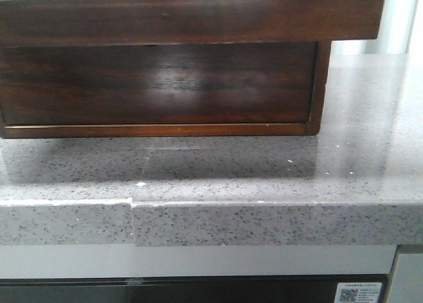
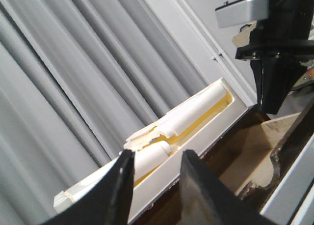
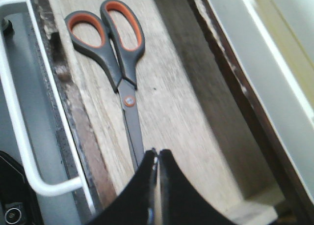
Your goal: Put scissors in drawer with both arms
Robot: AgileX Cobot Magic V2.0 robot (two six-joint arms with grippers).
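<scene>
The scissors (image 3: 125, 63), grey handles lined orange, hang or lie over the pale wooden floor of the open drawer (image 3: 171, 112); I cannot tell whether they touch it. My right gripper (image 3: 157, 154) is shut on the tip of their blades, and it also shows in the left wrist view (image 2: 272, 72) above the drawer's inside (image 2: 245, 156). My left gripper (image 2: 154, 161) is open and empty, raised beside the drawer. In the front view the dark glossy drawer front (image 1: 198, 18) juts out at the top. Neither gripper shows there.
The wooden box frame (image 1: 158, 85) stands on a grey speckled counter (image 1: 264, 177). A white tray holding white rolls (image 2: 196, 112) lies behind the drawer, with grey curtain folds beyond. A white wire rail (image 3: 14, 112) runs along the drawer's other side.
</scene>
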